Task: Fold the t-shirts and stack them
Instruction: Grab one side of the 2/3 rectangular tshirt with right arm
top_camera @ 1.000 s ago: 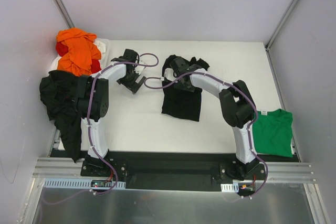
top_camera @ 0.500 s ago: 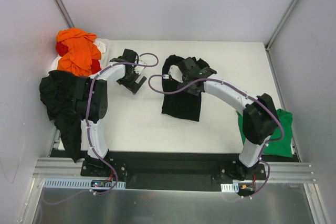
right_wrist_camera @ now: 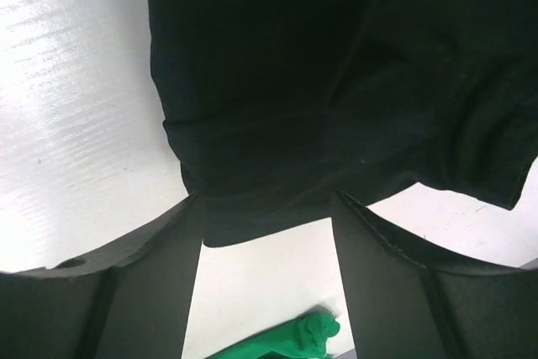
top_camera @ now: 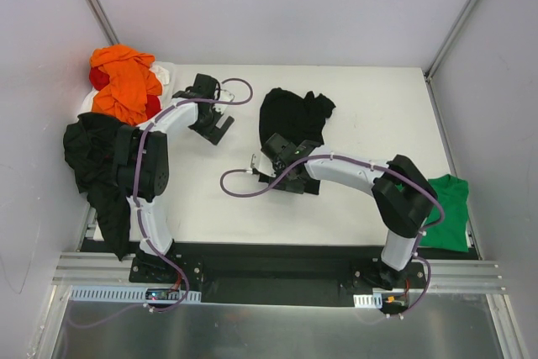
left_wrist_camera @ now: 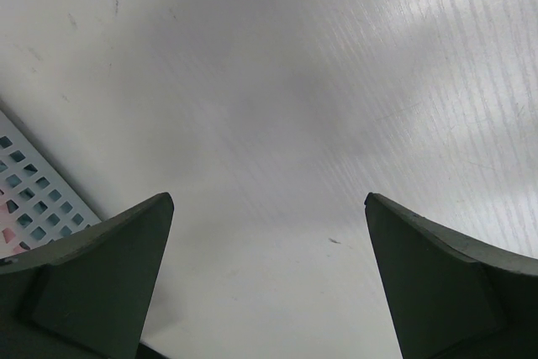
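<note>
A black t-shirt lies spread in the middle of the white table. My right gripper is open at the shirt's near edge. In the right wrist view the gripper straddles the hem of the black shirt, with bare table showing between its fingers. A bright green t-shirt lies at the right edge and also shows in the right wrist view. An orange t-shirt sits on a red one at the far left. My left gripper is open and empty over bare table.
Another black shirt hangs over the table's left edge beside the left arm. A white perforated basket holds the orange and red pile; its wall shows in the left wrist view. Grey walls enclose the table.
My right gripper has moved from the far part of the black shirt toward me to its near edge, uncovering the collar end. The left gripper has shifted slightly away.
</note>
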`<state>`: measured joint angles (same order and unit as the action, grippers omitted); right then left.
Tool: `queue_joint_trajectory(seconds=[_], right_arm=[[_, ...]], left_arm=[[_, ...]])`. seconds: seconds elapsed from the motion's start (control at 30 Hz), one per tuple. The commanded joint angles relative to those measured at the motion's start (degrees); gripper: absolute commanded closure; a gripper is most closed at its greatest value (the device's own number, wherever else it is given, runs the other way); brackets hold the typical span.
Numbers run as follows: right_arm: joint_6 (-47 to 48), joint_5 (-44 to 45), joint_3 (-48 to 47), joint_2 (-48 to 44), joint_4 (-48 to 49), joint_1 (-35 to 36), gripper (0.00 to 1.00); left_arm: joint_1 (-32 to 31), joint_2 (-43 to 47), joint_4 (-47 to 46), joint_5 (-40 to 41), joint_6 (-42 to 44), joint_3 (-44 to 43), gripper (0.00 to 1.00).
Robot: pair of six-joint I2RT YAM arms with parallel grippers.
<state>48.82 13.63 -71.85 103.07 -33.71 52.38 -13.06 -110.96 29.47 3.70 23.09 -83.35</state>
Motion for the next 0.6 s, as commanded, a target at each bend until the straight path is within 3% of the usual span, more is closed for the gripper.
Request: queue_joint_trajectory(seconds=[0.0,0.3,0.4,0.43,0.57], right_arm=[[-1.8,-1.9,-0.4,-0.1,0.4,0.7,0.35],[-2.2,-2.3,1.4,-0.6,1.1,3.0,0.27],[-2.6,-2.1,2.4,-1.2,1.5,3.6,0.2],[-2.7,-2.1,3.3,-1.4,1.8,3.9,0.09],[-1.7,-0.4,4.5,-0.1,4.2,4.0,0.07]], left_arm=[[0.1,1.7,-0.7,1.0,-0.6,-0.8,0.01],[0.1,3.0,-0.6,0.2,-0.4,1.3,0.01],[0.1,5.0,-0.7,-1.0,-0.3,2.4,0.0],[0.1,5.4,-0.7,-1.0,-0.3,2.6,0.01],[0.1,5.1,-0.7,-0.8,-0.1,2.8,0.01]])
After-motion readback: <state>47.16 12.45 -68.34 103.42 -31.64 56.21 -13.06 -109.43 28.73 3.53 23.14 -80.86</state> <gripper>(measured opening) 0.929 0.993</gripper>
